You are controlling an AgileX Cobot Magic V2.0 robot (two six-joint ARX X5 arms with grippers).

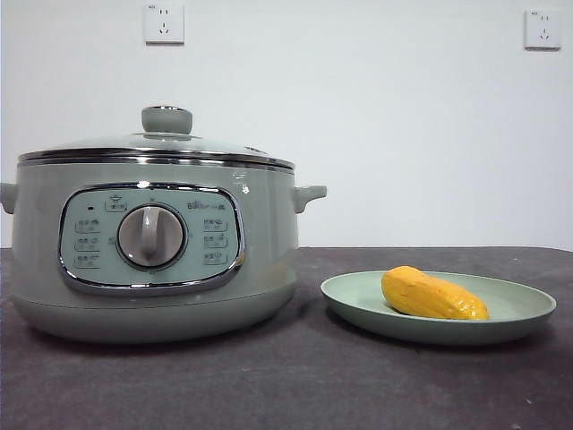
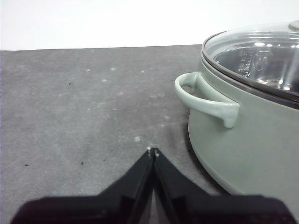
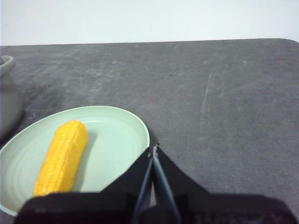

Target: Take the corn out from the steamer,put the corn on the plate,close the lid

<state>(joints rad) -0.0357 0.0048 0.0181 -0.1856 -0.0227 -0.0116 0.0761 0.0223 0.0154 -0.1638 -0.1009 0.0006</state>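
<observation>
Dark grey, lightly scuffed surface [image 1: 295, 376] is seen nearest the front camera, and on it stand the large round sage-green steamer [image 1: 152, 260] with its chrome rim and dial panel, and just beside it, apart from its wall, the shallow pale green plate [image 1: 519, 313]. On the plate the small glossy yellow-orange corn [image 1: 432, 296] is found, lying flat with its long axis roughly across the front view, one blunt end raised slightly toward the steamer. The domed glass lid [image 1: 161, 143] with its green knob is seated level on the steamer's rim, so all three steps are judged to be done already. Neither arm is shown in the front view. The left claw [image 2: 153, 150] is seen clenched with its tips touching and nothing between them, held low over bare surface, near the steamer's side handle [image 2: 205, 100] but clear of it. The right claw [image 3: 154, 148] is likewise clenched on nothing, poised at the plate's rim [image 3: 140, 126] on the side away from the steamer, with the corn [image 3: 63, 156] lying beside it on the dish, its long axis running roughly in line with the claw's reach. The right arm is judged the nearer to the corn, the left the nearer to the lid; no further grasp appears to be called for.
</observation>
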